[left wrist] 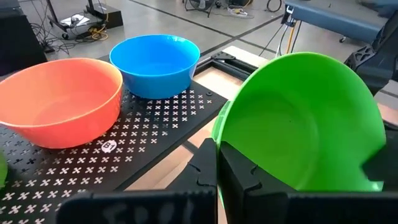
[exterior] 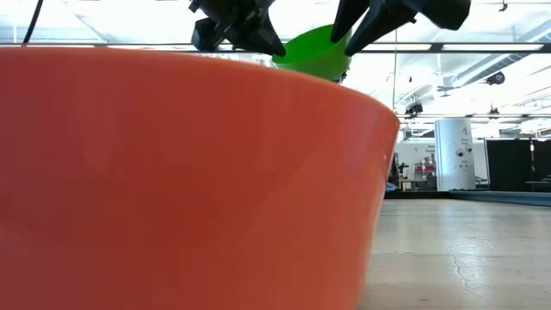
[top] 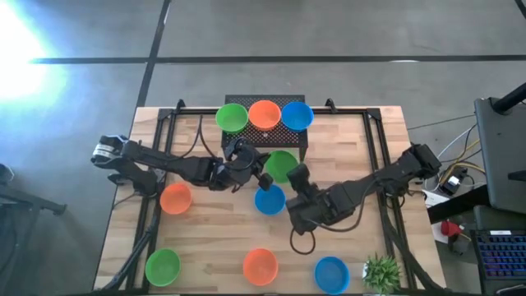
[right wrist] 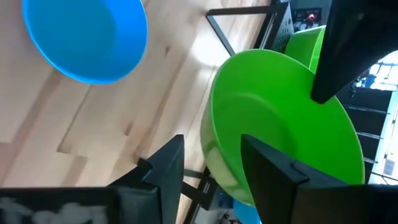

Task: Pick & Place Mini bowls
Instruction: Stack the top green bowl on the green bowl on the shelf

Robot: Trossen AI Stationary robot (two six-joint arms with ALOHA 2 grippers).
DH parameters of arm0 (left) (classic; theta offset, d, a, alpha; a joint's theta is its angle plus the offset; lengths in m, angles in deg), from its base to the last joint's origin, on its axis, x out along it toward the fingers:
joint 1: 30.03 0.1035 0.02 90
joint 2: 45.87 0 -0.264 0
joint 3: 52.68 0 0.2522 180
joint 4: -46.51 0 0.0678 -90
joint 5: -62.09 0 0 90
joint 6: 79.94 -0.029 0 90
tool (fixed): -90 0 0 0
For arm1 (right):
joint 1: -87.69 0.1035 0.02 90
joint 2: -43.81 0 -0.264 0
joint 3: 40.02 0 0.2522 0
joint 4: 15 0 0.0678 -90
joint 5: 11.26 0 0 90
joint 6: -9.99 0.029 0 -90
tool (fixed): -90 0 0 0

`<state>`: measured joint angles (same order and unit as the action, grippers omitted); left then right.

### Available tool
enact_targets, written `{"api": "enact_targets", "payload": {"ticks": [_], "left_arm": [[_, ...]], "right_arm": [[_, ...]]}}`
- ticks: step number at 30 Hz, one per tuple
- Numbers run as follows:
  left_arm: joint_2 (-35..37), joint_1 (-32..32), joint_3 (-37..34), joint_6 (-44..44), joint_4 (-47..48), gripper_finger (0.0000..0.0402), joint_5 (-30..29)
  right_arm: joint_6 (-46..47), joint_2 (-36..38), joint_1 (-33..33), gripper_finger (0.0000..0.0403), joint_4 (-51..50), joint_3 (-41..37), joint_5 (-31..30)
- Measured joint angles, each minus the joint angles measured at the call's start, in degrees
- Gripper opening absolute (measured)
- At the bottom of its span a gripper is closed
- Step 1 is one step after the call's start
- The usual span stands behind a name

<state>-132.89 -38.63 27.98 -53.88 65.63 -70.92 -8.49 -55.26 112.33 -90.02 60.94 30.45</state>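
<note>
A bright green mini bowl (top: 282,164) hangs tilted in the air just off the near edge of the black perforated tray (top: 296,146). My left gripper (top: 265,170) is shut on its rim at the side toward the table's left. My right gripper (top: 297,174) is open at the opposite rim, one finger inside the bowl (right wrist: 280,118) and one outside. A green (top: 232,117), an orange-red (top: 265,114) and a blue bowl (top: 297,115) stand on the tray. In the low view the held bowl (exterior: 314,47) shows between both grippers, above a near orange-red bowl (exterior: 172,172). My left gripper (left wrist: 217,168) pinches the green bowl's rim (left wrist: 219,134), one finger inside (left wrist: 249,180) and one outside (left wrist: 204,168), coming level from the table's left. The bowl is lifted clear and tilted, its opening turned up and toward this gripper. My right gripper (right wrist: 211,146) straddles the opposite rim (right wrist: 211,140) from the table's right. A gap shows between its outer finger (right wrist: 165,168) and the wall. Whether its inner finger (right wrist: 273,168) touches the bowl, I cannot tell.
On the wooden table stand a blue bowl (top: 269,199) right under the grippers, an orange-red bowl (top: 176,198) to the left, and green (top: 163,266), orange-red (top: 260,265) and blue (top: 331,274) bowls along the near edge. A small potted plant (top: 382,271) sits in the near right corner.
</note>
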Motion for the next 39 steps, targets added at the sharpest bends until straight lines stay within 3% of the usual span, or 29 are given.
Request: {"api": "enact_targets", "payload": {"ticks": [6,14,19,24,29,39], "left_arm": [[0.02,0.13,1.96,0.13,3.89,0.0,-0.11],[0.17,1.06,7.74,0.92,16.26,0.0,0.22],[0.32,2.45,13.47,-0.54,26.35,0.0,3.56],[1.25,5.39,20.32,-4.29,37.63,0.0,8.97],[2.57,10.34,26.04,-9.0,46.34,0.0,15.8],[4.26,27.65,32.41,-19.23,56.61,0.0,30.76]], "right_arm": [[3.69,0.0,1.36,0.016,0.03,0.02,0.1],[10.87,2.4,2.41,0.015,0.18,0.02,0.81],[14.73,5.67,3.12,0.0149,0.25,0.02,3.53],[20.93,9.38,3.15,0.015,0.36,0.02,8.45],[25.96,11.84,3.13,0.0151,0.38,0.04,9.37],[29.07,13.88,3.15,0.0137,0.38,0.04,9.39]]}}
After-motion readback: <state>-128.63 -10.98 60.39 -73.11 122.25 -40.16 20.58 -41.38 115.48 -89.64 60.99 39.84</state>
